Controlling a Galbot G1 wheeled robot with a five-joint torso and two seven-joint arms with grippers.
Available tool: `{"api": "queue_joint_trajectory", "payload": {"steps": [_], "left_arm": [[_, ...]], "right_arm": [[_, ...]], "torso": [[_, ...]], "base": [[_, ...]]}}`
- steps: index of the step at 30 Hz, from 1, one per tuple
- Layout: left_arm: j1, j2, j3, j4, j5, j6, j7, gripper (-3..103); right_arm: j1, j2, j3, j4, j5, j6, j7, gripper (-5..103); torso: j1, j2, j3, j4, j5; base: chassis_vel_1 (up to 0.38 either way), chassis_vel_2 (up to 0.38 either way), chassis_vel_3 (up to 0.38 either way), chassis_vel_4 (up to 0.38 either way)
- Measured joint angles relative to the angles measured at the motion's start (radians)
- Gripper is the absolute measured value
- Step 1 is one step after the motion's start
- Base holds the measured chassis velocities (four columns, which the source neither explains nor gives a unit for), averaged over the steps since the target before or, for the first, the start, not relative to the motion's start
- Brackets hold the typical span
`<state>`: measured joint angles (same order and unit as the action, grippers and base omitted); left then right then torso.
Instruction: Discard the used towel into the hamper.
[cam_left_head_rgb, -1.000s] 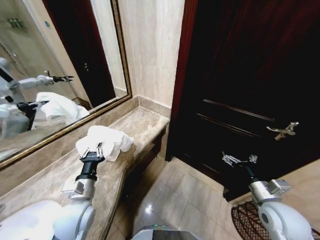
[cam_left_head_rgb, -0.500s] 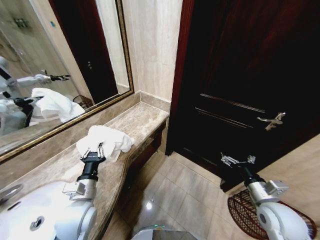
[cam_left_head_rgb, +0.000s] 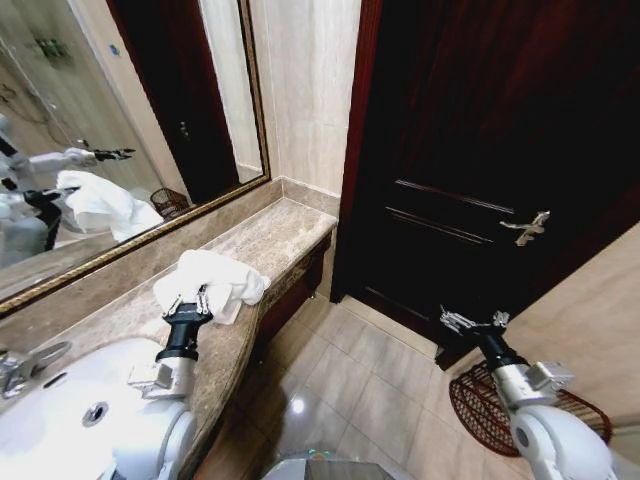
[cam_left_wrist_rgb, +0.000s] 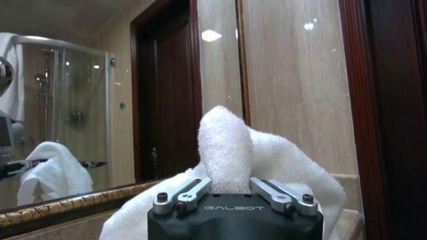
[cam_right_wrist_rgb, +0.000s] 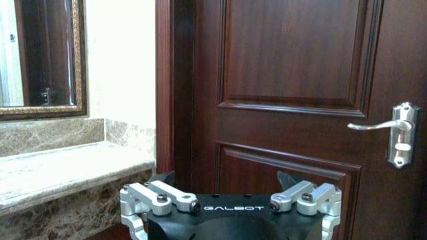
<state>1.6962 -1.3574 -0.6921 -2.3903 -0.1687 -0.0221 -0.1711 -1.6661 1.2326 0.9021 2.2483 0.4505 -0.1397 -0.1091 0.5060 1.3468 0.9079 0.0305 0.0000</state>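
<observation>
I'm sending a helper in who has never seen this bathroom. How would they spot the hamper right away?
Start at the dark wooden door and look down to the tiled floor on the side of its handle. The hamper stands there, behind the right gripper: a round, reddish-brown basket of open weave, the one such thing on the floor.
</observation>
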Motion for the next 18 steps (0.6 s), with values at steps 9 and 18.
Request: {"api": "queue_joint_trajectory", "payload": {"steps": [9,18], "left_arm": [[-0.007,-0.002,0.023,0.009,0.011,-0.019,0.005,7],[-0.004,0.003,0.023,0.014,0.017,-0.031,0.001,7]], "right_arm": [[0.000,0.008,0.000,0.007,-0.002,0.003,0.000,100],[-0.003,0.019,-0.003,0.009,-0.008,0.008,0.000,100]], "torso": [[0.000,0.000,0.000,-0.0001,0.0000],[0.000,0.000,0.000,0.0000,0.0001]], "base": [[0.000,0.000,0.000,0.000],[0.000,0.000,0.000,0.000]]}}
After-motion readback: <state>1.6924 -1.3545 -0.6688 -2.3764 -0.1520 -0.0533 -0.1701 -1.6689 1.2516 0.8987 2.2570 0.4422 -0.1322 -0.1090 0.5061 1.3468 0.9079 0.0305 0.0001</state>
